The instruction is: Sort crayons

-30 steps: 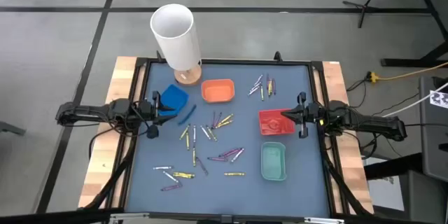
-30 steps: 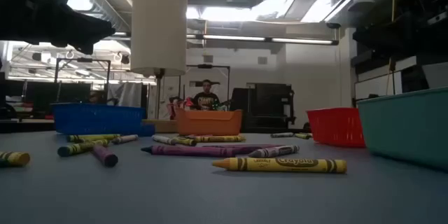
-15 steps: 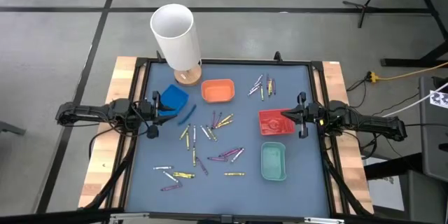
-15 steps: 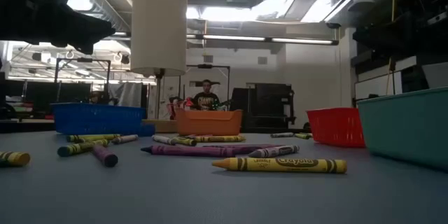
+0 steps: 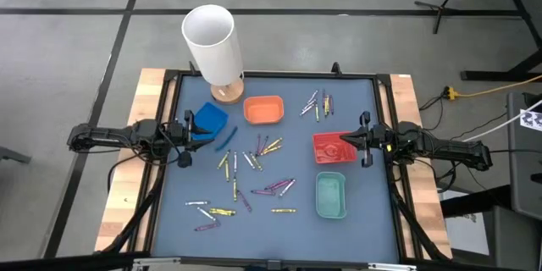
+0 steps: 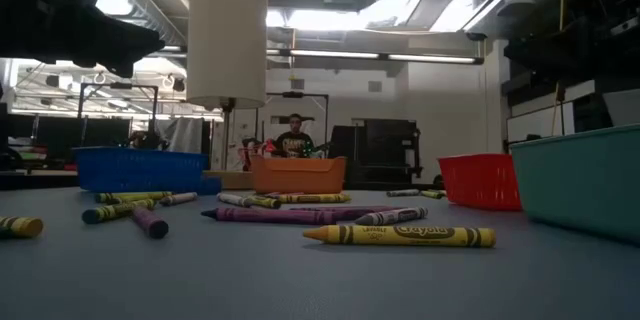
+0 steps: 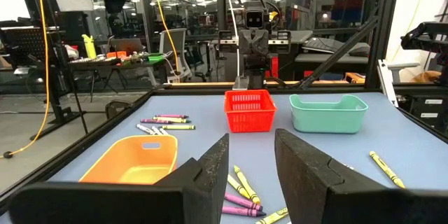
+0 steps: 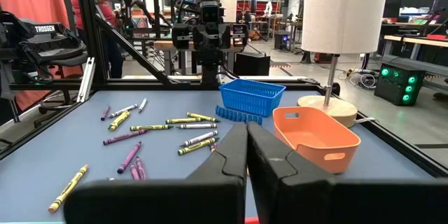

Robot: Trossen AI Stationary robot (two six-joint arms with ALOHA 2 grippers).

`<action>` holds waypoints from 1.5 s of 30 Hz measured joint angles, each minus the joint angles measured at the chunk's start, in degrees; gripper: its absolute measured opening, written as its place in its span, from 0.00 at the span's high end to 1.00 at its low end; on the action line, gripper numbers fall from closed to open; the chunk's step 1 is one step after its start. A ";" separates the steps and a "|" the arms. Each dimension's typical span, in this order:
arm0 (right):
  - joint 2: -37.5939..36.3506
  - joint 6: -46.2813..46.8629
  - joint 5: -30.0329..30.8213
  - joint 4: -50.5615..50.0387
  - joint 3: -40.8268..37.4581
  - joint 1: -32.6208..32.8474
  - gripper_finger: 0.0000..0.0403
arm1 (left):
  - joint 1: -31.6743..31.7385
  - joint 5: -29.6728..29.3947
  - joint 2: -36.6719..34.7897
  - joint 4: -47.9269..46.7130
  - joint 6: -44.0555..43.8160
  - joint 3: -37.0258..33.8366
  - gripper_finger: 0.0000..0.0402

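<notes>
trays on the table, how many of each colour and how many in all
blue tray: 1
orange tray: 1
red tray: 1
green tray: 1
total: 4 trays

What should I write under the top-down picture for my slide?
Crayons lie scattered among four little trays, both arms waiting at the table's sides.

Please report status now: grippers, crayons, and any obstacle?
Left gripper open over blue tray, empty. Right gripper shut over red tray, empty. Crayons scattered on mat, unsorted. Nothing in the way.
</notes>
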 joint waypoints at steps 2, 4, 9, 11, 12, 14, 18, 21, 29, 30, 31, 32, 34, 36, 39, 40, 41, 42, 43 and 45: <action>0.01 -0.01 0.00 0.01 0.00 0.01 0.98 | 0.00 0.00 -0.02 0.01 0.00 0.02 0.75; 0.01 -0.01 0.00 0.01 0.00 0.02 0.98 | -0.01 0.00 0.00 0.02 0.00 0.02 0.75; -0.01 0.01 0.01 0.06 0.00 0.00 0.98 | 0.00 0.00 -0.01 0.02 0.00 0.00 0.75; 0.00 -0.50 0.45 0.10 0.00 0.02 0.98 | 0.00 0.00 -0.02 0.02 0.00 0.00 0.75; -0.01 -0.60 1.17 0.09 0.00 0.01 0.98 | -0.01 0.00 0.00 0.02 0.00 0.02 0.75; -0.01 -0.38 2.12 0.06 0.00 0.02 0.98 | -0.01 0.00 0.00 0.02 0.00 0.02 0.75; -0.01 -0.19 3.87 0.07 0.00 0.01 0.98 | 0.01 0.00 -0.01 0.02 0.00 0.02 0.75; -0.01 -0.13 4.80 0.36 0.00 0.01 0.98 | -0.01 0.00 -0.02 0.02 0.00 0.02 0.75; -0.01 7.63 11.17 7.58 0.00 0.00 0.93 | -0.01 0.00 -0.01 0.02 0.00 0.01 0.75; -0.01 7.64 11.27 8.77 0.00 0.00 0.90 | 0.01 0.00 -0.02 0.04 0.00 0.00 0.75; -0.01 7.64 11.29 9.92 0.00 0.00 0.87 | -0.01 0.00 0.00 0.03 0.00 0.01 0.75; -0.01 7.64 11.50 10.90 0.00 0.01 0.83 | 0.01 0.00 -0.01 0.02 0.00 0.01 0.75; -0.01 7.67 13.19 12.42 0.00 0.02 0.74 | -0.01 0.00 -0.02 0.02 0.00 0.02 0.75; -0.01 7.69 16.51 14.03 0.00 0.01 0.65 | 0.00 0.00 -0.01 0.02 0.00 0.01 0.75; -0.01 7.71 22.17 14.68 0.00 0.02 0.55 | -0.01 -0.01 0.00 0.03 0.00 0.02 0.75; 0.00 7.71 23.86 14.56 0.00 0.00 0.52 | 0.01 -0.02 0.00 0.04 0.00 0.00 0.75; 0.01 7.81 25.22 14.53 0.00 0.00 0.50 | -0.01 -0.02 0.00 0.04 0.00 0.00 0.75; 0.01 8.29 26.66 14.44 0.00 0.00 0.49 | 0.01 -0.02 0.00 0.04 0.00 0.02 0.75; 0.01 9.34 28.62 14.22 0.00 0.00 0.48 | 0.00 -0.18 -0.01 0.04 0.00 0.00 0.75; 0.01 11.68 33.57 13.43 0.00 0.00 0.47 | 0.00 -0.90 0.00 0.07 0.00 0.01 0.75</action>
